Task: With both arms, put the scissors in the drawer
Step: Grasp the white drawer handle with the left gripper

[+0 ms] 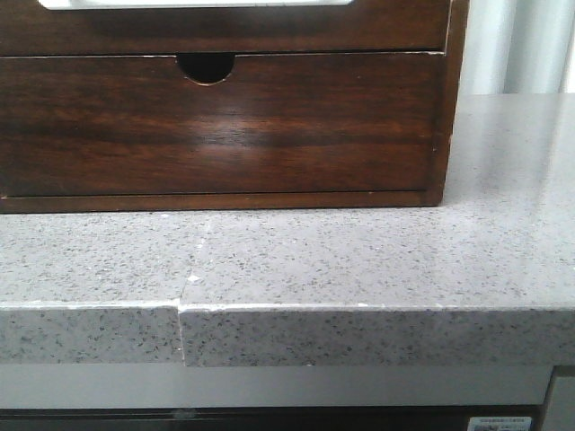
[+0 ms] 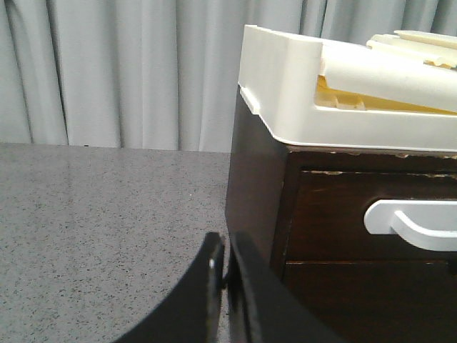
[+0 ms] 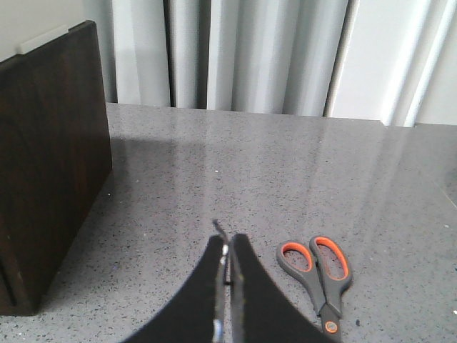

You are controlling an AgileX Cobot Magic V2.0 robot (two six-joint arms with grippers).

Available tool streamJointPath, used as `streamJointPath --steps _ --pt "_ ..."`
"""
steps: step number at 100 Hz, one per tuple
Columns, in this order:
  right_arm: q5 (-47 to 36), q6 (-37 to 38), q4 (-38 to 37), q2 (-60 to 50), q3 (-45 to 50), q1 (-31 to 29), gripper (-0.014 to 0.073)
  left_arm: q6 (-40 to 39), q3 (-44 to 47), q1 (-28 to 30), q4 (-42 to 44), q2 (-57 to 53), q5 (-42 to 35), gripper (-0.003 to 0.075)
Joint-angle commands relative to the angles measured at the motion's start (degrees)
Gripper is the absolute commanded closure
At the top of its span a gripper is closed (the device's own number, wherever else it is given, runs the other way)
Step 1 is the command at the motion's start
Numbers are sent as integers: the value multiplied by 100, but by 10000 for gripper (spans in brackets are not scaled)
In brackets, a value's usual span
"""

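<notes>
The scissors (image 3: 319, 274) have grey handles with orange lining and lie flat on the speckled grey counter, seen only in the right wrist view. My right gripper (image 3: 228, 243) is shut and empty, just beside the scissors' handles and apart from them. The drawer (image 1: 225, 31) is the upper dark brown front of the wooden cabinet, with its white handle at the frame's top edge. In the left wrist view the drawer (image 2: 328, 214) looks pushed in. My left gripper (image 2: 225, 246) is shut on nothing, close to the cabinet's front left corner.
Below it is a second drawer front with a half-round notch (image 1: 207, 67). A white tray (image 2: 285, 93) holding cream-coloured pieces sits on the cabinet. The counter edge (image 1: 269, 310) runs across the front with a seam. Pale curtains hang behind.
</notes>
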Motion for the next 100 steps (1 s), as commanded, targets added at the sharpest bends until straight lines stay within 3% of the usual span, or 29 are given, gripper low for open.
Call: streamJointPath --steps 1,26,36,43,51,60,66,85,100 --pt "-410 -26 -109 89 -216 -29 662 -55 -192 7 -66 98 -402 741" --pt "-367 -26 -109 89 -206 -29 661 -55 -192 7 -30 98 -402 740" --pt "-187 32 -84 89 -206 -29 550 -55 -192 7 158 98 -402 708" --pt "-161 32 -95 89 -206 -29 364 -55 -192 7 431 98 -402 586" --pt "-201 32 -134 89 -206 -29 137 -55 -192 7 669 98 -402 352" --pt "-280 32 -134 89 -206 -29 13 -55 -192 7 643 98 -402 164" --pt "-269 32 -134 89 -206 -29 1 -55 -192 7 645 98 -402 113" --pt "-243 32 -134 89 -206 -29 7 -55 -192 7 590 98 -402 113" --pt "-267 32 -134 89 -206 -29 7 -55 -192 7 -231 98 -402 113"
